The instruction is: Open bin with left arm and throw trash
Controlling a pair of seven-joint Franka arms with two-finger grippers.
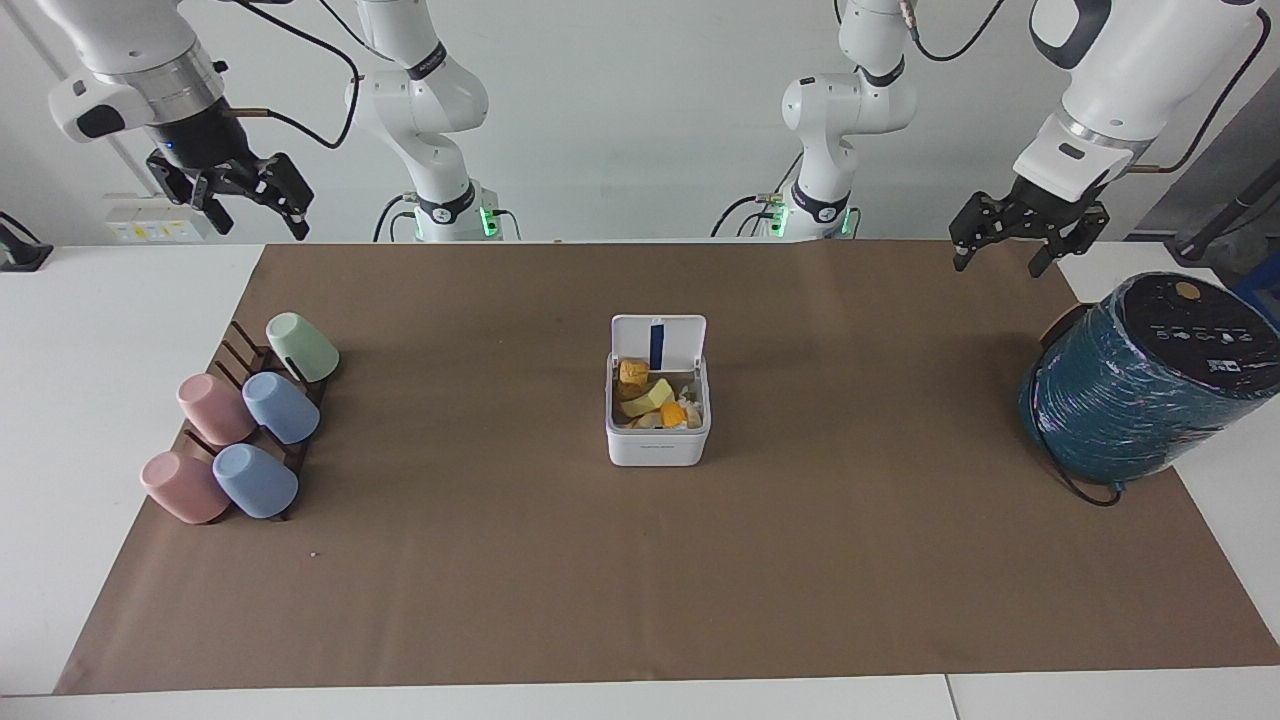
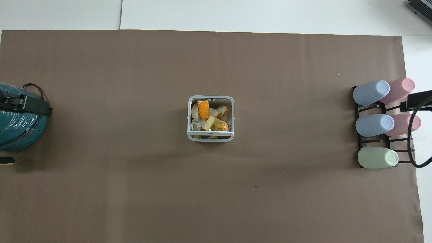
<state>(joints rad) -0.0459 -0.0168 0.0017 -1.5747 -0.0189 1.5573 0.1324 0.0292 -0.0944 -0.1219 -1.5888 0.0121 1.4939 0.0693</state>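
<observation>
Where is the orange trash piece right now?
The orange piece lies inside the open bin at mid-table, beside the pale yellow block, farther from the robots than it.

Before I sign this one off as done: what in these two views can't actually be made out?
- Lowest layer inside the bin: both views, covered by the trash on top.
- Right gripper: overhead view, nearly all cut off by the edge; it is open in the facing view.
- Left gripper: overhead view, mostly cut off by the edge.
- Markings on the teal cylinder top: facing view, too small.
- Rack: both views, mostly hidden by cups.
</observation>
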